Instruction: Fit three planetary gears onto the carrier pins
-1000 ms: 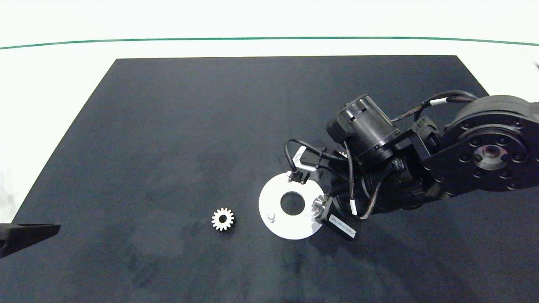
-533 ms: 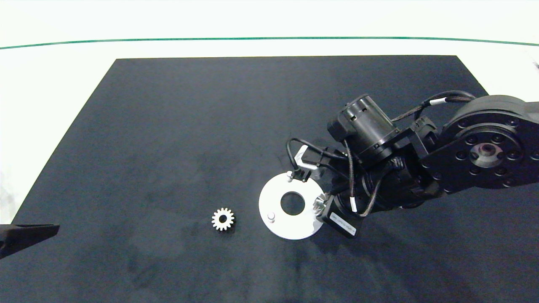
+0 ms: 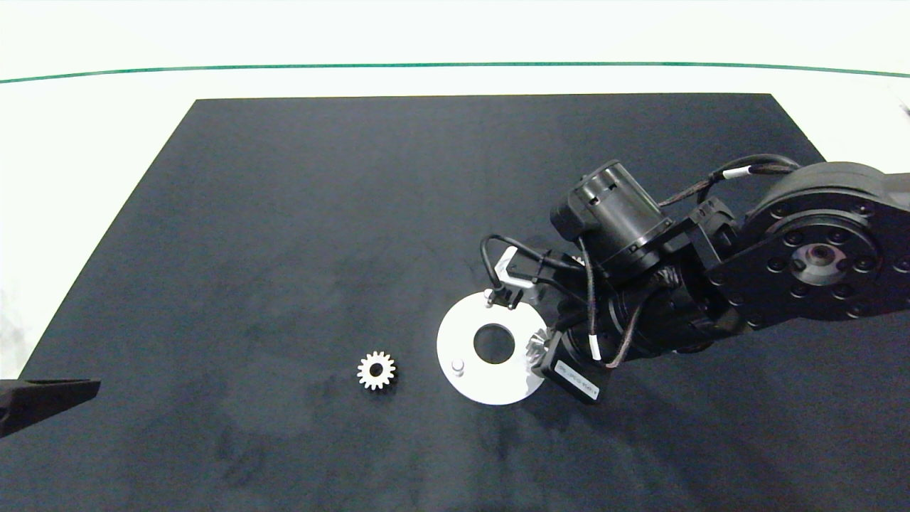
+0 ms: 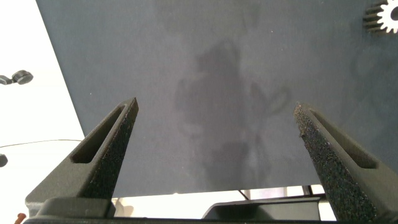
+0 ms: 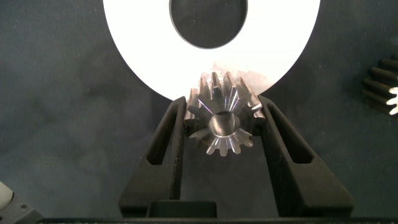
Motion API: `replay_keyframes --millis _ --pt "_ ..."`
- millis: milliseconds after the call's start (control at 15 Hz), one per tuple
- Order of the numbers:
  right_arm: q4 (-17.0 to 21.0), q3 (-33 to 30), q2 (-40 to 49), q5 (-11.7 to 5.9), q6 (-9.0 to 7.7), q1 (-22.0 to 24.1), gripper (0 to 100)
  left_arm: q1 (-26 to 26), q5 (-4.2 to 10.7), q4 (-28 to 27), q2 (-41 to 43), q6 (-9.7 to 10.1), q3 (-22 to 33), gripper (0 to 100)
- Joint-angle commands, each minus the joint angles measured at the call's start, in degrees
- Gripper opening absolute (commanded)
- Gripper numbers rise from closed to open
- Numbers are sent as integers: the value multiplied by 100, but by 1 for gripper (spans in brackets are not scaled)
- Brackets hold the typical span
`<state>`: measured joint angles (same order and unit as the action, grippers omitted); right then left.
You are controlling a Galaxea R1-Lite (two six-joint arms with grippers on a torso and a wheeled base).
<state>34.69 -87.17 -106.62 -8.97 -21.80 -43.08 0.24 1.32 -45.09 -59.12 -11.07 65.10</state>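
Right end effector (image 5: 225, 124) clamps one gear (image 5: 224, 119) at the white disc's (image 3: 466, 387) right rim, lower centre of the head view — apparently not yet pinned. Two bare pins show; another gear (image 3: 376, 370) lies loose left of the disc. Left end effector (image 4: 217, 130) wide open, empty.

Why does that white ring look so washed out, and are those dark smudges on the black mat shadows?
Right wrist view: the white disc is overexposed to a featureless glare, while the gear held in the right gripper shows streaky glints on its teeth. Left wrist view: faint soft blotches mottle the mat between the open left gripper jaws; shadows or marks, I cannot tell.
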Motion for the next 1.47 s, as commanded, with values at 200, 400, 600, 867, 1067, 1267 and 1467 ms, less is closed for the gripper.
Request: replay_keyframes --millis 200,400,600,867,1067,1267,1467 --pt "-50 -10 -78 1 -9 -51 19 2 0 -26 -3 -9 -6 100" --pt "-77 -1 -122 10 -9 -104 19 2 0 -26 -3 -9 -6 100" --pt "-77 34 -122 10 -18 -122 19 2 -9 -26 94 -36 3 100" --pt "-77 69 -122 -8 -18 -122 19 2 0 -26 94 -36 3 100" --pt "-86 69 -122 -26 -26 -122 19 2 -9 -26 103 -44 3 100" --pt "-86 51 -122 -34 -26 -122 19 2 -9 -26 103 -44 3 100" --pt "-86 60 -113 -34 -26 -122 19 2 -9 -26 129 -44 3 100"
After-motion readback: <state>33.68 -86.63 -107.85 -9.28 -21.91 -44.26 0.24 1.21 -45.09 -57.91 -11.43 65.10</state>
